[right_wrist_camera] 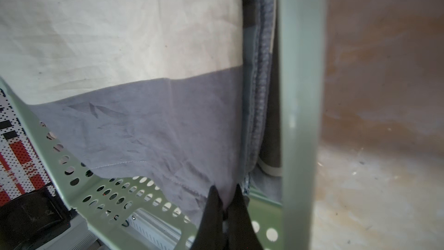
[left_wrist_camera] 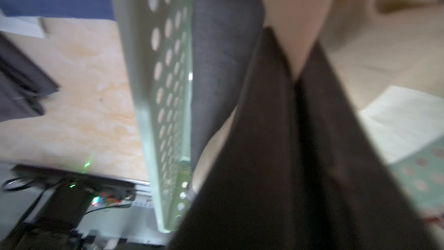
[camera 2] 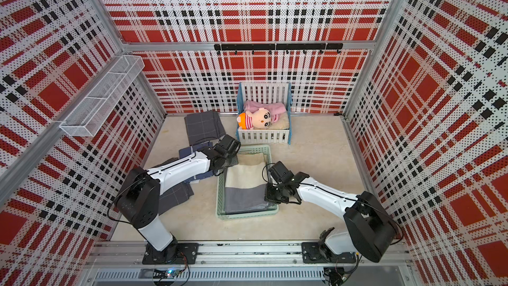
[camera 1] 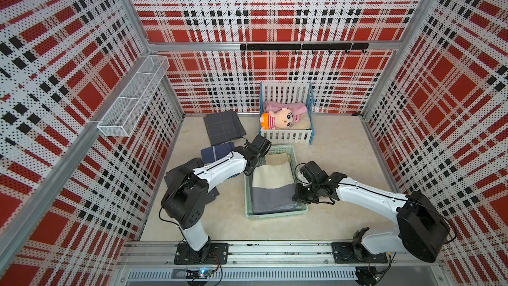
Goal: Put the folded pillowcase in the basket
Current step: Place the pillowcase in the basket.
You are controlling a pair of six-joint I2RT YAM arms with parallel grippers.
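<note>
This is a robot test cell dressed as a nursery. The walls are perforated panels printed with red, black and white plaid and fixed in a bare aluminium frame, and a left arm and a right arm are bolted to a rail along the near edge of the tabletop. The nursery props are a toy crib with a doll inside, a basket, folded cloths, a wire rack on the side wall and a hook bar on the back wall.

Pillowcase lies in basket, crib behind it, folded cloths left
</note>
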